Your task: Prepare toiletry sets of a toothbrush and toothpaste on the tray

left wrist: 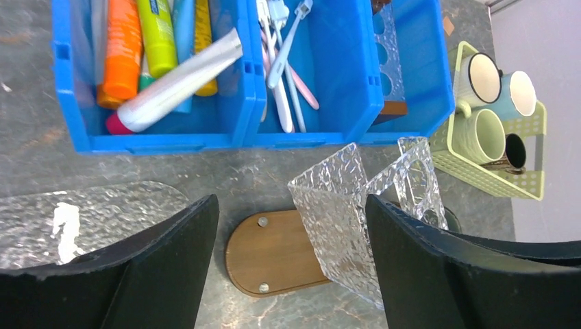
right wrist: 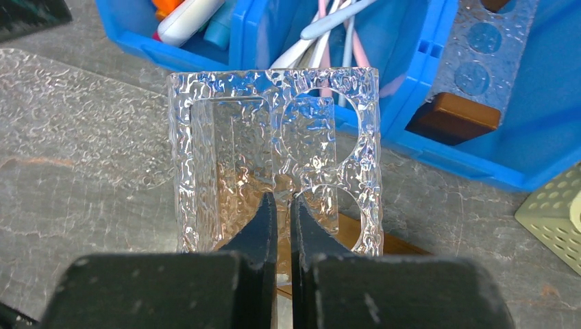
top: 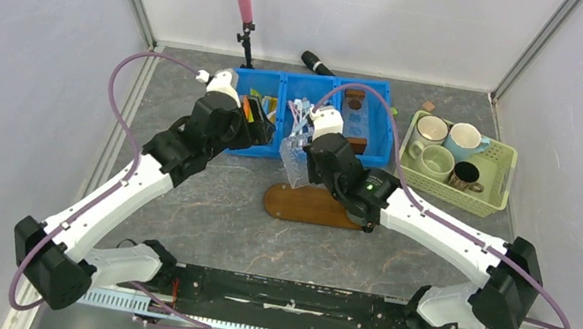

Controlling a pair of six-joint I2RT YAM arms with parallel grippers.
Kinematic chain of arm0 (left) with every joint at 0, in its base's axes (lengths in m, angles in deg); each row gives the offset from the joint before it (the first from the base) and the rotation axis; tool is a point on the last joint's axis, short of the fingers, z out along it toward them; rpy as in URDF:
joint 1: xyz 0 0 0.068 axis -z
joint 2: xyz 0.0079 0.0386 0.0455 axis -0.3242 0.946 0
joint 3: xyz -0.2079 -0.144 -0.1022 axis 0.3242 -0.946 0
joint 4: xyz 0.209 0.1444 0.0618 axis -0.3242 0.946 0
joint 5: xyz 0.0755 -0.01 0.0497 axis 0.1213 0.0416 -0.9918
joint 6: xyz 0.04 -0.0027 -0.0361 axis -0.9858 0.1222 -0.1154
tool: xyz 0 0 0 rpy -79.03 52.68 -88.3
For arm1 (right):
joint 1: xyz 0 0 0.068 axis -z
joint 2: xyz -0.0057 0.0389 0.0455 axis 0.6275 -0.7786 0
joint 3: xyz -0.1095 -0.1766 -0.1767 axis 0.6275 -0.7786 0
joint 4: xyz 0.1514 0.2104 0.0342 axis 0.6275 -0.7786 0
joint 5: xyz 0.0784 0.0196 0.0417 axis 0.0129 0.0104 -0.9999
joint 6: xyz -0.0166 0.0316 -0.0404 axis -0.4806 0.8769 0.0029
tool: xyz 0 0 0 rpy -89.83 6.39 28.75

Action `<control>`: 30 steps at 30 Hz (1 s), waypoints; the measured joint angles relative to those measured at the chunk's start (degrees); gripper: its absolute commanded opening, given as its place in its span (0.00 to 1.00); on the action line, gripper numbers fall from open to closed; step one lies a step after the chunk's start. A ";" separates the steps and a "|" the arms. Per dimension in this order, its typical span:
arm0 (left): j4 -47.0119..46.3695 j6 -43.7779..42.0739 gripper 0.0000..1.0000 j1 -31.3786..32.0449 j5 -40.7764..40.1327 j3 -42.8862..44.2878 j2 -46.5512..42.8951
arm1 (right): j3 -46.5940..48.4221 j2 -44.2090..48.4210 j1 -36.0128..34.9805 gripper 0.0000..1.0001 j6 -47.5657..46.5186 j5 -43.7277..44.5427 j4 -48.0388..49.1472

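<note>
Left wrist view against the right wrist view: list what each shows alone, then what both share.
Left wrist only: the mugs in the green basket and the rounded end of the tray with two screws. Right wrist only: the right gripper shut on a wall of the clear holder. Both: part of the left gripper, the holder, the blue bin, the toothbrushes in it, and part of the wooden tray under the holder.
</note>
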 measured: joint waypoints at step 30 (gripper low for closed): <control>-1.46 14.27 0.46 5.44 7.23 1.22 15.72 | 0.46 -5.25 -5.64 0.00 4.61 13.75 -0.13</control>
